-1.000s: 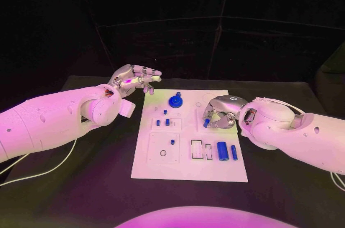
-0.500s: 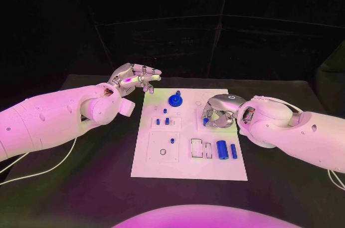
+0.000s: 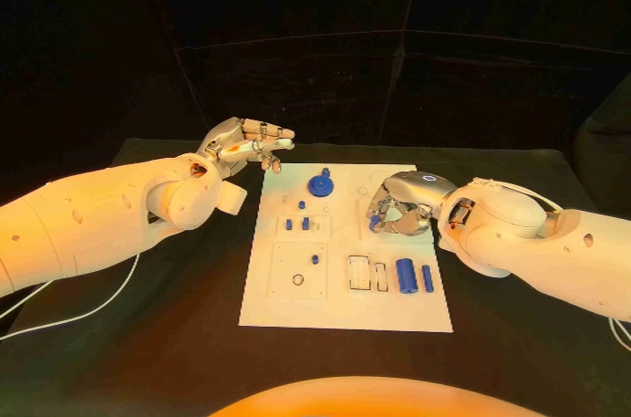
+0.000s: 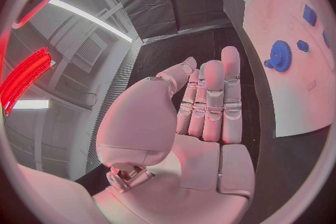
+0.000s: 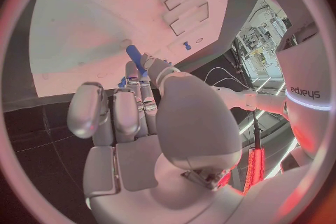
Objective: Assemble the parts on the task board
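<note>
Task board (image 3: 345,298): a white plate lying lengthwise at the centre of the frame on the black surface (image 3: 158,344), between the two arms. As far as can be judged, assembly is partly done. A blue gear (image 3: 321,183) stands on its post in the upper part of the board, several small blue pegs (image 3: 305,223) stand in the left-hand block below it, and one more small peg (image 3: 315,258) sits lower down. Still loose, it appears, are the large blue cylinder (image 3: 407,276) and the thin blue rod (image 3: 428,278) lying side by side at the lower right of the board, just beside two empty rectangular slots (image 3: 359,273); a small round hole at the lower left also looks unfilled.

Right hand (image 3: 402,207): comes in from the right edge and hangs over the board's right-hand middle, palm down, fingers curled. It pinches a short blue pin (image 5: 135,59) between fingertips, the pin pointing toward the board; the right wrist view shows the pin's tip close above the white plate, though contact cannot be told.

Left hand (image 3: 244,145): raised at the upper left of the frame, off the board's top corner. The fingers are loosely bent and apart, and nothing is held.
</note>
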